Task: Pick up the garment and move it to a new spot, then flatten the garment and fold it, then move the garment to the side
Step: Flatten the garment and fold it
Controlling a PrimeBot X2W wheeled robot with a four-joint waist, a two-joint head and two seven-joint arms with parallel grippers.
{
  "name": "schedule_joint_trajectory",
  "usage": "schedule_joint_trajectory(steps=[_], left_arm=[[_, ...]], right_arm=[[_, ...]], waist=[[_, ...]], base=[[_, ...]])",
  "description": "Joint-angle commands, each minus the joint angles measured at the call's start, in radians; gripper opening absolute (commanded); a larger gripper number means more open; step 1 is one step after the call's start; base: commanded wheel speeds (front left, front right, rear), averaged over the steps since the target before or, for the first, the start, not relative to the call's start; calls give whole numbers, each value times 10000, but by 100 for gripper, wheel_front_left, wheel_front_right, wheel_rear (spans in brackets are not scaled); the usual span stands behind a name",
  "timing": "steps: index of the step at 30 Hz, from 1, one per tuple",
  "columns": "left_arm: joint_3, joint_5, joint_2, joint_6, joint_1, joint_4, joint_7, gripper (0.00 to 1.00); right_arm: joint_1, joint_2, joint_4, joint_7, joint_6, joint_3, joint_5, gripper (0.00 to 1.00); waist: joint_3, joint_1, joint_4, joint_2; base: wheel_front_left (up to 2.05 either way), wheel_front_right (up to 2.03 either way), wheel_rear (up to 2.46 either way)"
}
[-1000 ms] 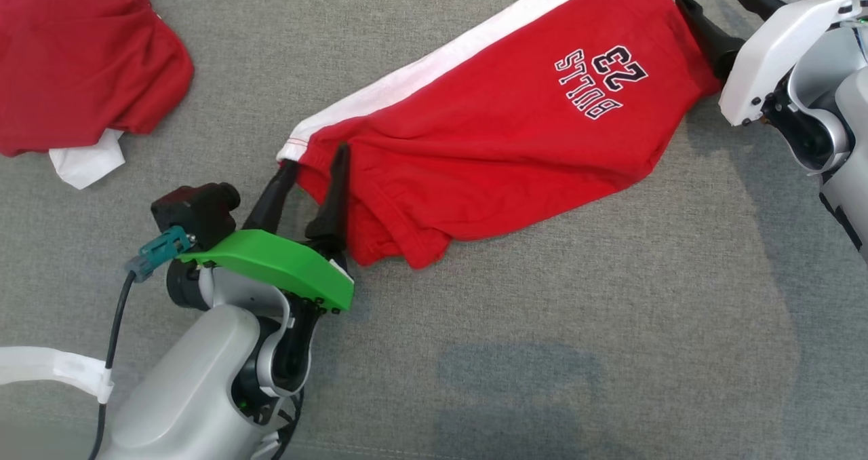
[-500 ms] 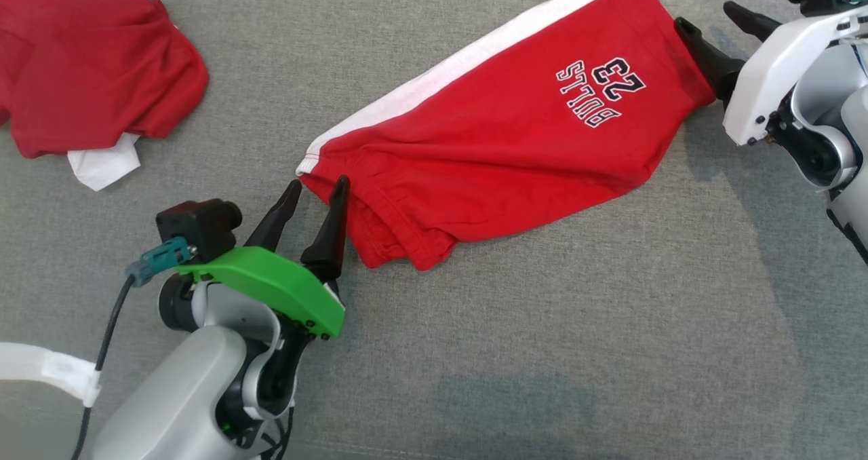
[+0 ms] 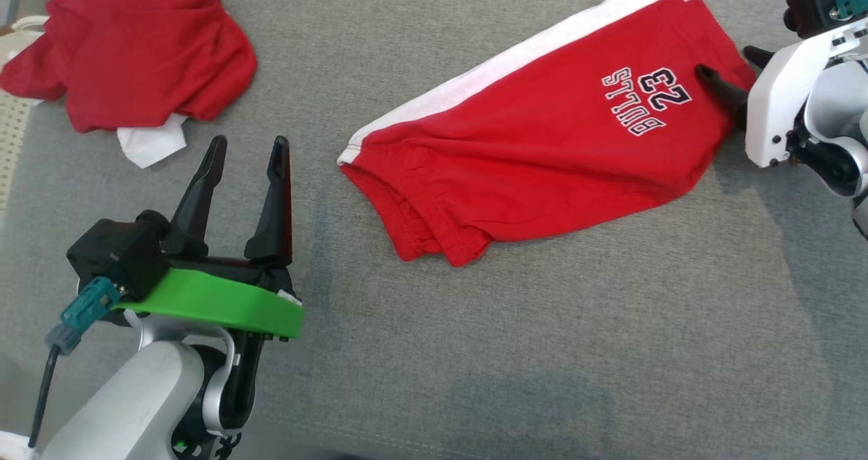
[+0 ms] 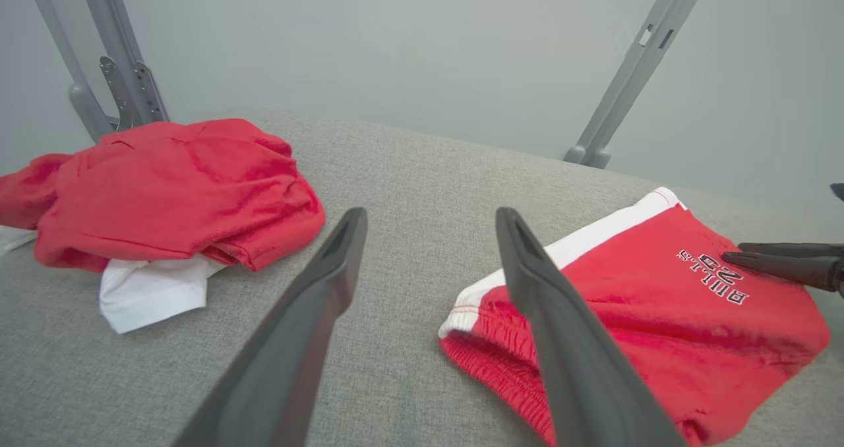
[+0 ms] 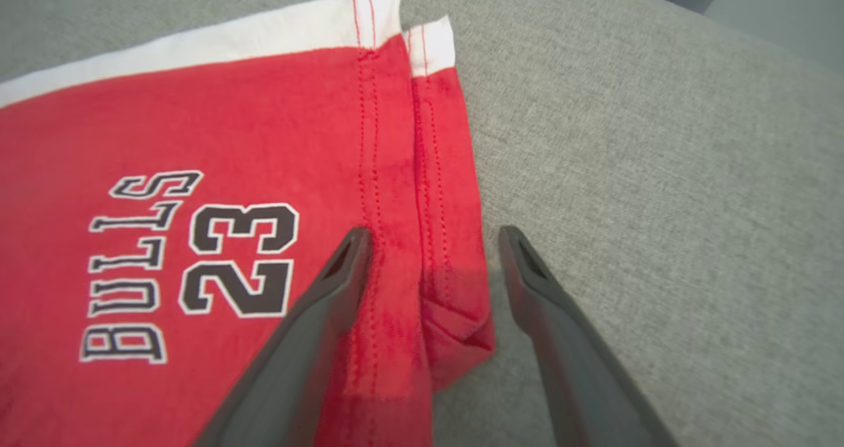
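The garment (image 3: 542,155) is a pair of red shorts with a white side stripe and "BULLS 23" print, lying mostly flat on the grey cushion (image 3: 542,351). Its waistband end points toward my left arm. My left gripper (image 3: 249,141) stands open and empty, well to the left of the waistband, with bare cushion between them. In the left wrist view the left gripper (image 4: 430,215) has the shorts (image 4: 659,328) to its right. My right gripper (image 5: 435,233) is open and straddles the leg hem (image 5: 422,170), one finger over the red cloth and one over the cushion. It holds nothing.
A crumpled red cloth pile (image 3: 142,46) with a white piece (image 3: 152,144) under it lies at the far left. A pale perforated object (image 3: 10,127) shows at the left edge. Grey metal struts (image 4: 633,71) rise behind the cushion's far edge.
My left gripper has drawn back from the waistband to the left and now stands apart from the shorts. The head camera has shifted. The right gripper now reaches further over the hem.
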Motion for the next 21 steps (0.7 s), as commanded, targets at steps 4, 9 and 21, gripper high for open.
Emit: schedule_joint_trajectory(steps=[4, 9, 21], left_arm=[[100, 423, -165, 100, 141, -173, -339, 100], [238, 471, -377, -18, 266, -22, -459, 100], [710, 259, -431, -255, 675, 407, -557, 100]], right_arm=[[-56, -158, 366, 575, 1, 10, -411, 100], [202, 195, 428, 1387, 19, 67, -55, 100], [586, -59, -789, 2080, 13, -333, 1331, 0]], waist=[[141, 1, 491, 0], [152, 1, 677, 0], [-279, 1, -130, 0]], base=[[0, 0, 0], [0, 0, 0], [0, 0, 0]])
